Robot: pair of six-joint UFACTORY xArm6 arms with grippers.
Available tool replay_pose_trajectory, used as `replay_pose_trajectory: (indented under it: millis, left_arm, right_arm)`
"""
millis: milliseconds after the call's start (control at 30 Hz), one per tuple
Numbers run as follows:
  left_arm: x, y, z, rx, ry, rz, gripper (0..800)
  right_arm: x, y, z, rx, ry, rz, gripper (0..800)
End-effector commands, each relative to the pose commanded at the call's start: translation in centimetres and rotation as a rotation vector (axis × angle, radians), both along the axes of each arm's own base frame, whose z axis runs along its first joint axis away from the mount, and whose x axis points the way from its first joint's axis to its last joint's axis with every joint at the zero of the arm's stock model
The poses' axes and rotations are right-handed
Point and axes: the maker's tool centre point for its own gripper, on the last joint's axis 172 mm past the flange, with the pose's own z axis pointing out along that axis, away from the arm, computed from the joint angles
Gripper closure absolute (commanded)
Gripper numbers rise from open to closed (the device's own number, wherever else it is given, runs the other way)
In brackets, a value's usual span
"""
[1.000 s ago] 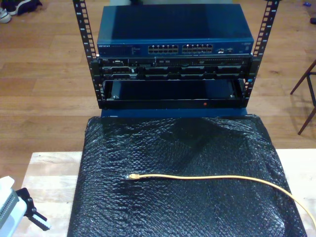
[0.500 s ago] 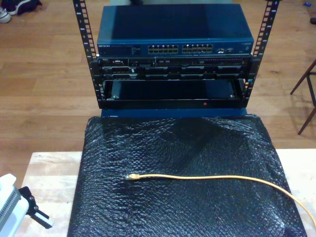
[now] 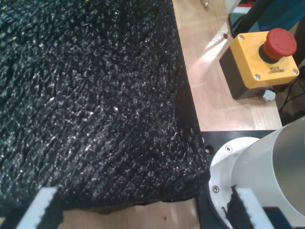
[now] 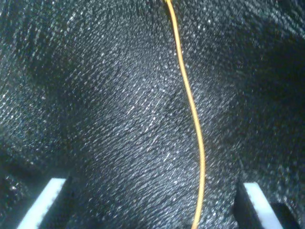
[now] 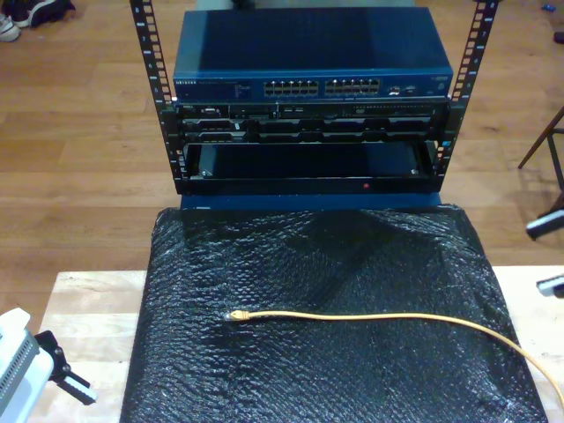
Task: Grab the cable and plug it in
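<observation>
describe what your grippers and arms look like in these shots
My first gripper has white toothed finger pads backed in black, and near it are a white cylindrical arm housing and a round white flange with small screws. My second gripper has the same white ridged pads on black fingers. In the exterior view a gripper has a white ribbed body and black fingers.

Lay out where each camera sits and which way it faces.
Exterior view: high over the table's near end, facing the rack across the mat; an arm shows at the exterior view's lower left.
First wrist view: on my first gripper, looking down at the mat's corner and a stop button; its open fingers show.
Second wrist view: on my second gripper, looking down at the cable on the mat; its open fingers show.
Shared: the exterior and second wrist views both show the cable; all three show the mat.
</observation>
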Motion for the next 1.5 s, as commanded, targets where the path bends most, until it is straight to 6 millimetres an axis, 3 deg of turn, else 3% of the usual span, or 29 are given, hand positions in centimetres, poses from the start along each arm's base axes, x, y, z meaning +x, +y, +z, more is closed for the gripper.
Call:
replay_pose_trajectory:
  millis: [167, 567, 900, 1133, 1233, 1500]
  left_arm:
    - [0.0, 0.0, 0.0, -0.001, 0.002, 0.001, 0]
    - [-0.2, -0.1, -0.3, -0.004, 0.005, 0.001, 0]
    - [-0.2, -0.1, -0.3, -0.002, 0.006, 0.001, 0]
    - [-0.2, -0.1, -0.7, -0.013, 0.02, 0.002, 0]
    - [-0.2, -0.1, -0.8, -0.014, 0.023, 0.003, 0]
    - [-0.1, 0.0, -1.1, -0.01, 0.037, 0.018, 0]
  right_arm:
    - [1.9, 1.7, -0.3, -0.031, -0.014, -0.013, 18]
    - [5.1, 9.0, -0.7, -0.064, 0.0, 0.063, 18]
    - [7.5, 12.8, -0.7, -0.083, -0.018, 0.08, 19]
    - [8.2, 18.0, -0.4, -0.095, -0.008, 0.141, 17]
    - [8.4, 19.7, -1.2, -0.126, 0.007, 0.161, 16]
    - [8.4, 21.5, -3.9, -0.28, 0.04, 0.197, 16]
